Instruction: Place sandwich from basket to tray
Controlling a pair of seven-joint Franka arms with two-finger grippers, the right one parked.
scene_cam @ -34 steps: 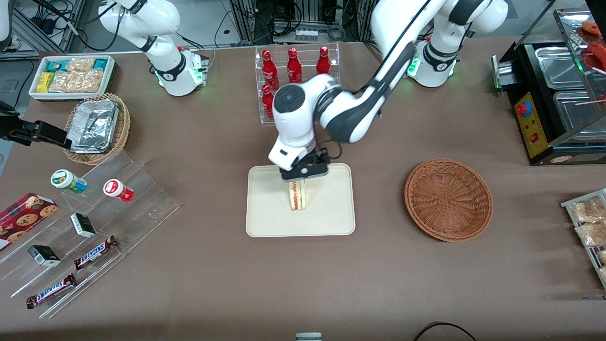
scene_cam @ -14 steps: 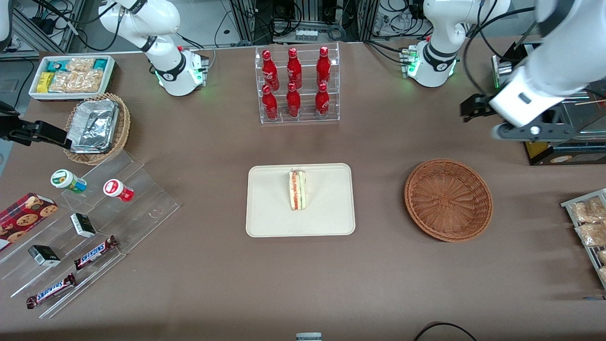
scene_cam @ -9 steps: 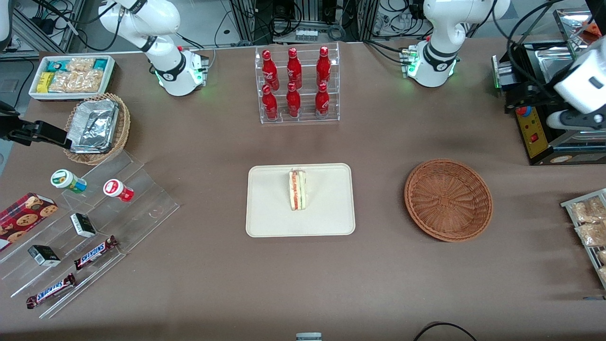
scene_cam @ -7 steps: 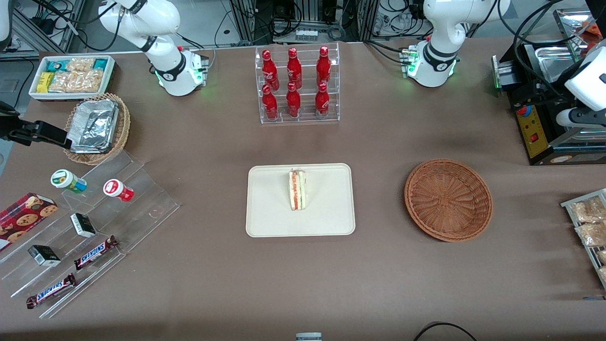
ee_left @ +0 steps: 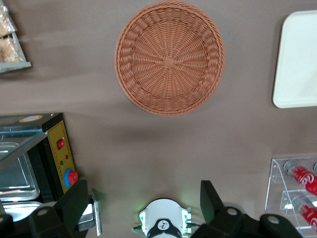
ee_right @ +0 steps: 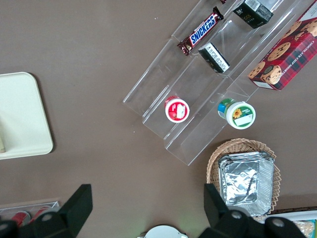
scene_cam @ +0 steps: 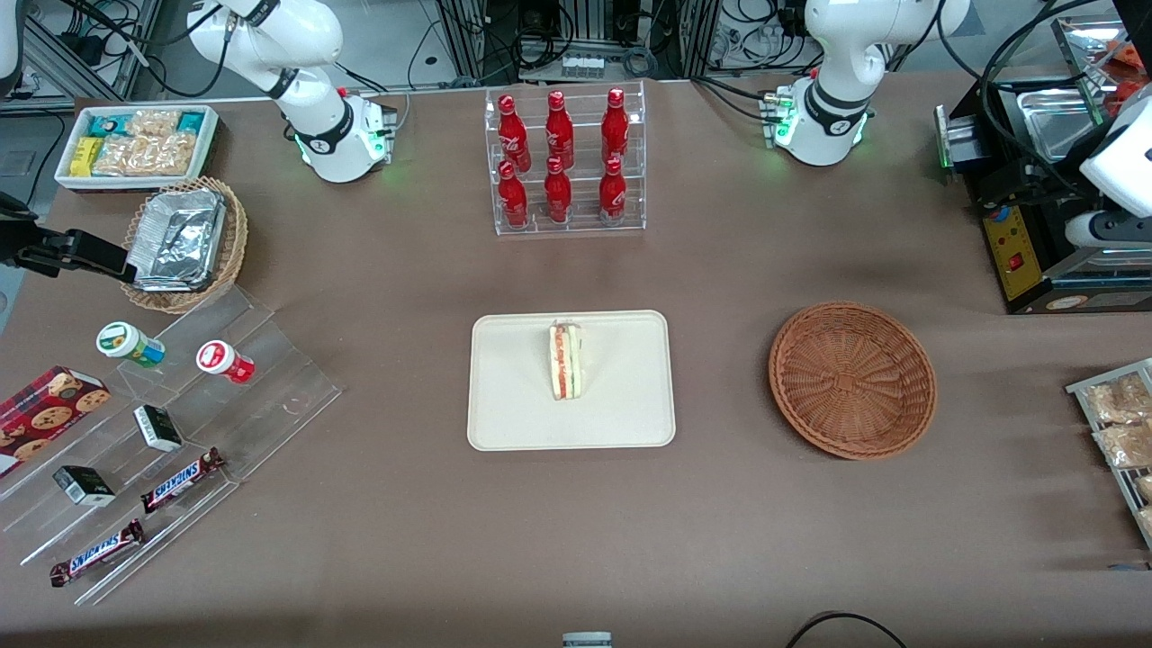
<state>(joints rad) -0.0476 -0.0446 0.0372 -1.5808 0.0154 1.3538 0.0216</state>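
The sandwich, a pale wedge with red and green stripes, stands on its edge on the cream tray, nearer the tray's bottle-rack side. The reddish-brown basket sits beside the tray toward the working arm's end, with nothing in it. My left gripper is open and holds nothing. It hangs high over the table between the arm's own base and the basket. In the front view its hand shows at the frame's edge over the black machine. A corner of the tray appears in the wrist view.
A clear rack of red bottles stands farther from the front camera than the tray. A black machine with steel pans and a rack of bagged pastries sit at the working arm's end. Acrylic snack steps and a foil-filled tan basket lie toward the parked arm's end.
The gripper let go of the sandwich on the tray, then lifted and swung away toward the working arm's end. Over the last half second it has barely shifted.
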